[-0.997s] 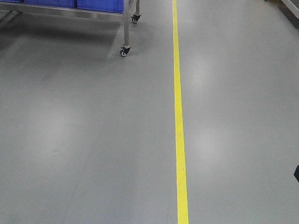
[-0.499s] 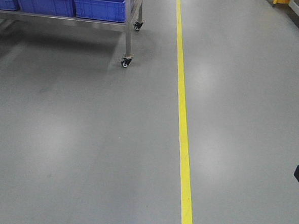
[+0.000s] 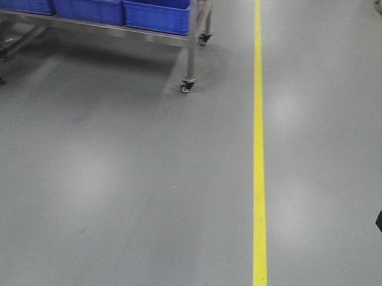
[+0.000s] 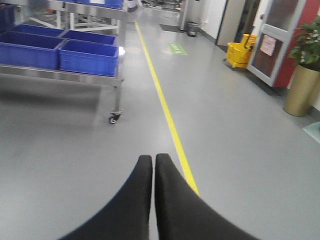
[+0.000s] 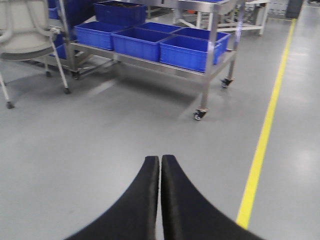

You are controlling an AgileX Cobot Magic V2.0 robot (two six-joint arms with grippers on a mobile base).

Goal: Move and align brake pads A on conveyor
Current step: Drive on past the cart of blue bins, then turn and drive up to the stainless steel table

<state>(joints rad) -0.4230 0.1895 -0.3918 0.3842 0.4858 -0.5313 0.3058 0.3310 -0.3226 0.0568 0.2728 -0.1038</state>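
Front-facing view: three blue bins (image 3: pixel 157 11) on one cart (image 3: pixel 191 52), one yellow line (image 3: pixel 259 173); left gripper (image 4: pixel 153 159) and right gripper (image 5: pixel 160 160) pinched together, empty.

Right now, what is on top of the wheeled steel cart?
Open blue bins sit side by side on the shelf of the cart. Their walls hide most of the insides, so any contents cannot be seen.

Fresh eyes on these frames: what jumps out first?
A bright yellow floor line runs along the grey floor, right of centre in the front view. Blue bins sit on a wheeled steel cart at upper left. The black left end effector and right end effector, both shut, fill the bottom of their wrist views.
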